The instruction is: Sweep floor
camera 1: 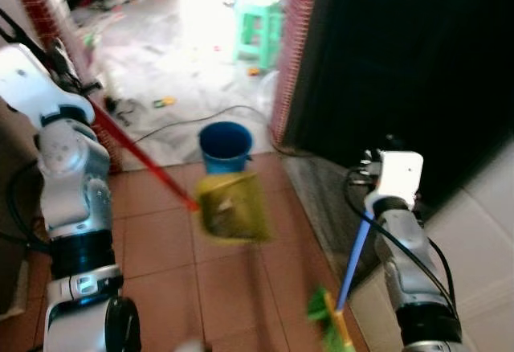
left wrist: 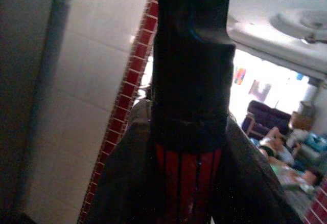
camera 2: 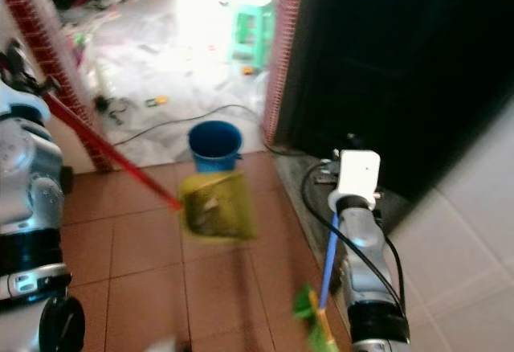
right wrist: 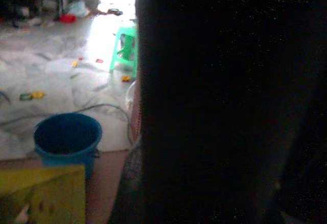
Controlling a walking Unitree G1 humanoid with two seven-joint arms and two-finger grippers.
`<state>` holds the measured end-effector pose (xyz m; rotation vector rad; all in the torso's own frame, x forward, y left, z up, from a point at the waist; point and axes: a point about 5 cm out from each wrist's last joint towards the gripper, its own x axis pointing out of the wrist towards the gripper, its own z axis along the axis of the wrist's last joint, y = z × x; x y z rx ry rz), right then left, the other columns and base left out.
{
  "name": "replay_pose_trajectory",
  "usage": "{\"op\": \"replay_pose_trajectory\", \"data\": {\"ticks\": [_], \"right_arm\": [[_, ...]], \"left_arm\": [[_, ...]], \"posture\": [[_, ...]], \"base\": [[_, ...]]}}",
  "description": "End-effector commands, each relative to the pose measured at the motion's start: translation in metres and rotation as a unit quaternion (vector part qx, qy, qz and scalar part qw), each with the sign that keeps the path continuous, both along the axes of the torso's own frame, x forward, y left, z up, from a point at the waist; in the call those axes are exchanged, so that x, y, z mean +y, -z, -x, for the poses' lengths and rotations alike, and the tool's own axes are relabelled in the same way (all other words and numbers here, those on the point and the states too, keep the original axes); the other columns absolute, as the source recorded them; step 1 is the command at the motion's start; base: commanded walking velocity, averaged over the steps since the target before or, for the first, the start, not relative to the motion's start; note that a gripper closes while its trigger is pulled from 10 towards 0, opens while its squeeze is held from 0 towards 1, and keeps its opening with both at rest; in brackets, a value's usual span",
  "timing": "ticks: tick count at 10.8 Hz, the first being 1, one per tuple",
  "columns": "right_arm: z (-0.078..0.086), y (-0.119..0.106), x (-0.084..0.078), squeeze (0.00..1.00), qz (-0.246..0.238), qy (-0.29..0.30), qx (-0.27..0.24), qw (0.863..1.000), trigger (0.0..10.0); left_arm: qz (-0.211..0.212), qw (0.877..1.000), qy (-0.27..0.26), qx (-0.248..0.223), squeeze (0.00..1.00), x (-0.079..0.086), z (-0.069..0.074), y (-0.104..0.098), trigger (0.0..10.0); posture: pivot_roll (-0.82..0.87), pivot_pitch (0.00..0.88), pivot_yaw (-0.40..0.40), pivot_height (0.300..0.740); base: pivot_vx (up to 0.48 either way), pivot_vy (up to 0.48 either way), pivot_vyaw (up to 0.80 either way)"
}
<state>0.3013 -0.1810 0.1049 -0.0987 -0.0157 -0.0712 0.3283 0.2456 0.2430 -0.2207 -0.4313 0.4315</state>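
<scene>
Your left arm (camera 1: 68, 199) is bent up at the frame's left side, forearm rising toward the brick pillar (camera 1: 36, 14). A red handle (camera 1: 140, 155) runs from up by that arm diagonally down to the yellow dustpan (camera 1: 233, 206), which is blurred above the terracotta floor (camera 1: 152, 239). In the left wrist view the left claw (left wrist: 190, 106) has its fingers along that red shaft (left wrist: 188, 183), looks clamped on it.

Your right arm (camera 1: 409, 280) stands up from the lower right, wrist unit (camera 1: 395, 177) topmost, cable looped beside it. The broom (camera 1: 345, 288), blue shaft with a green head low down, hangs alongside that arm. Right wrist view is mostly a dark shape close to the lens, so you can't tell how the right claw stands.

Containers: blue bucket (camera 1: 225, 145) on the floor just beyond the dustpan, at the edge where tiles meet the pale floor; contents not readable. Dustpan shows pale bits inside (right wrist: 23, 211). Green stool (camera 1: 259, 26) well beyond, black cable (camera 1: 185, 123) trailing past the bucket.
</scene>
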Motion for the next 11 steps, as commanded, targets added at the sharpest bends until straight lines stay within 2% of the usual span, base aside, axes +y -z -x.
{"op": "replay_pose_trajectory", "data": {"ticks": [1, 8, 11], "right_arm": [[-0.004, -0.011, 0.003, 0.00, -0.009, -0.007, -0.026, 1.000, 10.0], [-0.003, -0.009, 0.005, 0.00, -0.010, -0.009, -0.024, 1.000, 10.0], [-0.002, -0.009, 0.005, 0.00, -0.009, -0.009, -0.024, 1.000, 10.0]], "left_arm": [[-0.013, 0.999, -0.018, -0.042, 0.00, 0.005, 0.004, -0.021, 10.0], [-0.013, 0.996, -0.057, -0.067, 0.00, 0.018, 0.003, -0.039, 10.0], [-0.035, 0.994, -0.076, -0.074, 0.00, 0.022, 0.004, -0.047, 10.0]], "posture": [[-0.07, 0.000, -0.028, 0.740], [-0.07, 0.000, -0.028, 0.740], [-0.08, 0.000, -0.026, 0.740]], "base": [[0.480, 0.000, 0.00], [0.480, 0.000, 0.00], [0.480, 0.000, 0.00]]}}
